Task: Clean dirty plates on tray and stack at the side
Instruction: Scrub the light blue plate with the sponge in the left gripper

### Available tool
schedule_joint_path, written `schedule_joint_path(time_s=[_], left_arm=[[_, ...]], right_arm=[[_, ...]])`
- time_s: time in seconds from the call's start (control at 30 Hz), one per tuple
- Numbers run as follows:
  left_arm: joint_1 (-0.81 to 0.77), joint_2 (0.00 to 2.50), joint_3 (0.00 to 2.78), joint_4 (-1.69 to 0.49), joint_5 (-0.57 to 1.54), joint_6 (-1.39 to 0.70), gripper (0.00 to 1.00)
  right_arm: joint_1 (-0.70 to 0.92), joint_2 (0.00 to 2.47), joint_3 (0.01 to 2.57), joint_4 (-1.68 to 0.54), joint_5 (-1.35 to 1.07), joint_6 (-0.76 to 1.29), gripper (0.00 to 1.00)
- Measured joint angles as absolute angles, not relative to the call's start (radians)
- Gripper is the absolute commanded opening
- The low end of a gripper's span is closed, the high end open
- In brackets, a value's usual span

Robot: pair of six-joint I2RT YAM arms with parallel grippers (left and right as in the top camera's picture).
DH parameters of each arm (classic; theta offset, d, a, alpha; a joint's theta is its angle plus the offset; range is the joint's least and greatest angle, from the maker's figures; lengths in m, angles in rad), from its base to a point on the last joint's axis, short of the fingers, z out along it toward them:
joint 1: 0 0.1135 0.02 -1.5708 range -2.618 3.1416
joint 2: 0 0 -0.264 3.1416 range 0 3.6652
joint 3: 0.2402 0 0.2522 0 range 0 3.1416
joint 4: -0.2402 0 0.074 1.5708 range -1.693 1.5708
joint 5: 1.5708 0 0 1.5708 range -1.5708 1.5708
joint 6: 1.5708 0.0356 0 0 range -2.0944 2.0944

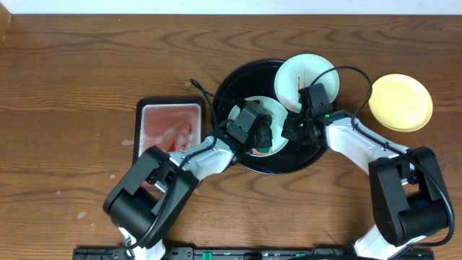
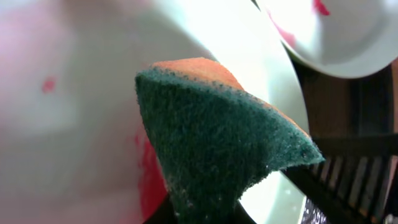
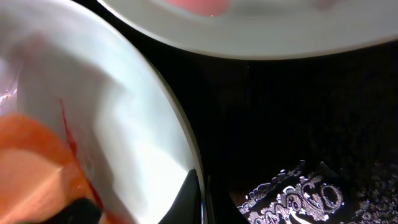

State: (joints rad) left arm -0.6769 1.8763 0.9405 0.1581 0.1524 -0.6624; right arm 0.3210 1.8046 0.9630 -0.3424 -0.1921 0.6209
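On the round black tray (image 1: 238, 87) lies a mint-white plate (image 1: 268, 108) with red sauce on it. My left gripper (image 1: 260, 137) hovers over this plate, shut on a green and orange sponge (image 2: 217, 143) that rests against the plate's smeared inside (image 2: 74, 124). The right gripper (image 3: 200, 199) is shut on that plate's right rim (image 3: 180, 143), one finger on either side. A second mint-white plate (image 1: 307, 79), streaked red, leans on the tray's far right rim. The pale yellow plate (image 1: 401, 101) sits on the table to the right of the tray.
A small rectangular black-rimmed tray (image 1: 170, 126) with a pinkish inside stands left of the round tray. A black cable (image 1: 202, 90) runs between them. Brown wooden table (image 1: 72, 72) surrounds everything.
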Motion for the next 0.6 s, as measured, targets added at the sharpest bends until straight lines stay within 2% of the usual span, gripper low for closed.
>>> schedule_joint_path(time_s=[0.23,0.6], left_arm=[[-0.661,1.913,0.944,0.218,0.170,-0.678,0.07],[-0.503,1.923,0.945,0.284,0.186,-0.681,0.07]], right_arm=[[0.334,1.805,0.967,-0.350,-0.178,0.622,0.01],[0.334,1.806,0.973,-0.371,-0.194,0.625,0.01]])
